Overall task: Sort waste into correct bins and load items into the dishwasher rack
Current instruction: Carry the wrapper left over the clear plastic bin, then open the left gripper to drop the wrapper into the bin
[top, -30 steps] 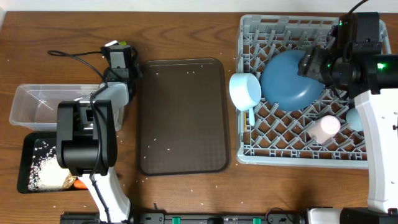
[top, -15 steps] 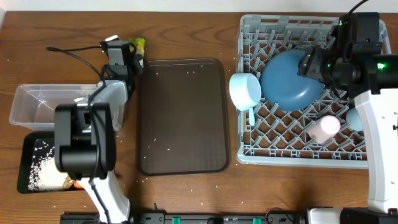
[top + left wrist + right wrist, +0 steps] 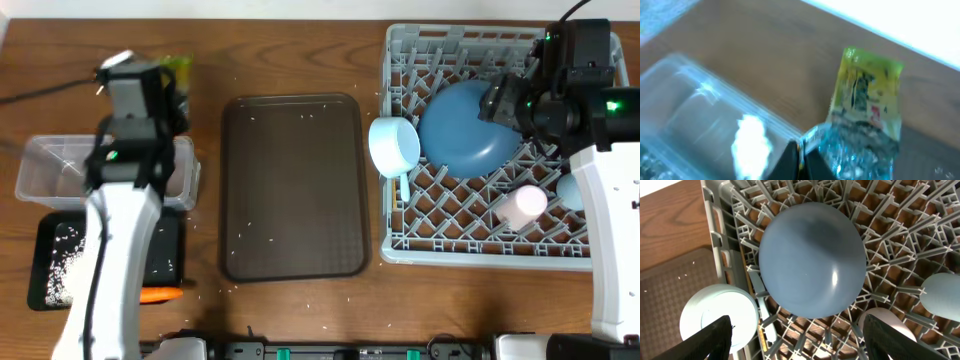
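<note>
**L gripper pinching wrapper beside clear tub; R gripper hanging spread over plate**

**Wrapper** [image 3: 866,100], qty 1, yellow-green w/ crumpled silver end.
- L gripper [image 3: 800,162] is pinching it by the silver end, fingers pressed together on the foil. The printed end is sticking out past the tips.
- It is hanging over bare table [image 3: 300,50], just past a corner of the clear tub [image 3: 695,115] and not inside it.
- The wrist view is blurring badly.

**L arm**
- It is reaching from the near edge across the black tray [image 3: 45,235] and the tub, w/ the forearm stretched out and the gripper at the far end.

**R gripper** [image 3: 805,340]
- Fingers are standing wide apart and gripping nothing.
- It is hovering above the plate [image 3: 812,260]. The arm is reaching in over the right side of the rack [image 3: 470,40].

**Counts**
- Bins, 2: the tub and the black tray. Rice [image 3: 60,275] is lying in the tray's left part.
- Carrot [image 3: 160,295], 1, is lying at the tray's near right corner. In or beside it, can't tell.
- Plate, 1, blue, is resting underside up in the rack.
- Pink cup [image 3: 522,205], 1, is in the rack.
- Light-blue cup [image 3: 568,190], 1, is in the rack, partly hidden by the R arm.
- Mug [image 3: 395,145], 1, is lying on its side on the rack's left rim.
- Spoon [image 3: 403,188], 1. Its handle is poking out nearward from the mug.
- Brown serving tray [image 3: 293,185], 1, is lying btwn the bins and the rack, w/ a few stray grains on it.
</note>
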Robot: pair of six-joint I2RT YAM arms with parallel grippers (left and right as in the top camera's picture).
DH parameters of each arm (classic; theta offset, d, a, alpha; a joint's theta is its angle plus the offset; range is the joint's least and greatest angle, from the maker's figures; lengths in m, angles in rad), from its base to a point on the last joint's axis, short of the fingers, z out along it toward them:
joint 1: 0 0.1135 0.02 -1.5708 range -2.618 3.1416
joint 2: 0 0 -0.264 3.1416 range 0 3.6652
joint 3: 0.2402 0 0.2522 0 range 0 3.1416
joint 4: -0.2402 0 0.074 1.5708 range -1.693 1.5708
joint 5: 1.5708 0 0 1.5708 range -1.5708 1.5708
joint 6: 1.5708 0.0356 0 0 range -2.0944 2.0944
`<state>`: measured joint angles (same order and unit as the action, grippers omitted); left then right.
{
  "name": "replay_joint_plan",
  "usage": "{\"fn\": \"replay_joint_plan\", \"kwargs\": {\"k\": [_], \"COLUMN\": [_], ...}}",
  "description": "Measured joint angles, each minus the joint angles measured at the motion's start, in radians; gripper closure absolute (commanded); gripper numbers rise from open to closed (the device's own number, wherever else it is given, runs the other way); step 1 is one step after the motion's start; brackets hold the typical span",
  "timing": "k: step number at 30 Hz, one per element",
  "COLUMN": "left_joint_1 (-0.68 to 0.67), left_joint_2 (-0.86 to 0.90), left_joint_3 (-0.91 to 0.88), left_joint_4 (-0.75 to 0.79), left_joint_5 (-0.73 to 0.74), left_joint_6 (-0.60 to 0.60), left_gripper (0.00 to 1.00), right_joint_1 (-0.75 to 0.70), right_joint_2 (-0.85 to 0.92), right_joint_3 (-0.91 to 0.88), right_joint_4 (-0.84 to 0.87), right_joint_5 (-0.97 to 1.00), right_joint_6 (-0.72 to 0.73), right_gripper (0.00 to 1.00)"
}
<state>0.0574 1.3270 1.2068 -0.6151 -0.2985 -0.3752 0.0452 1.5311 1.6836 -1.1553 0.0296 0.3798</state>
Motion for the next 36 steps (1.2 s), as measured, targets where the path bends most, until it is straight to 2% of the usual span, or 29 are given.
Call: {"fn": "replay_joint_plan", "kwargs": {"k": [4,12,13,14,15,16,18,21,26,34,36], "left_joint_1": [0.052,0.101,0.105,0.106,0.108,0.109,0.111,0.113,0.113,0.113,0.113], "left_joint_2": [-0.029,0.061,0.084,0.106,0.131,0.147,0.184,0.201,0.129,-0.241,-0.320], "left_joint_3": [0.000,-0.002,-0.002,-0.002,-0.003,-0.004,-0.006,-0.003,0.060,0.116,0.118], "left_joint_4": [-0.192,-0.213,-0.216,-0.213,-0.204,-0.185,-0.111,-0.102,-0.246,-0.331,-0.344], "left_joint_5": [-0.028,-0.038,-0.039,-0.042,-0.050,-0.057,-0.077,-0.094,-0.070,-0.035,-0.032], "left_joint_6": [-0.128,-0.243,-0.253,-0.257,-0.259,-0.259,-0.230,-0.155,-0.084,-0.054,-0.053], "left_gripper": [0.94,0.94,0.90,0.72,0.39,0.14,0.01,0.02,0.02,0.01,0.07], "right_joint_1": [0.000,0.000,0.000,0.000,0.000,0.000,0.000,0.000,0.000,0.000,0.000], "right_joint_2": [0.000,0.000,0.000,0.000,0.000,0.000,0.000,0.000,0.000,0.000,0.000], "right_joint_3": [0.000,0.000,0.000,0.000,0.000,0.000,0.000,0.000,0.000,0.000,0.000], "right_joint_4": [-0.001,-0.001,-0.002,-0.002,-0.003,-0.002,0.000,0.001,-0.005,-0.051,-0.056], "right_joint_5": [0.000,0.000,0.000,0.000,0.000,0.000,0.000,0.000,0.000,-0.001,-0.001], "right_joint_6": [0.000,0.000,0.000,0.000,0.000,0.000,0.000,-0.003,-0.017,-0.025,-0.026], "right_gripper": [0.23,0.21,0.21,0.21,0.21,0.21,0.21,0.21,0.21,0.23,0.23]}}
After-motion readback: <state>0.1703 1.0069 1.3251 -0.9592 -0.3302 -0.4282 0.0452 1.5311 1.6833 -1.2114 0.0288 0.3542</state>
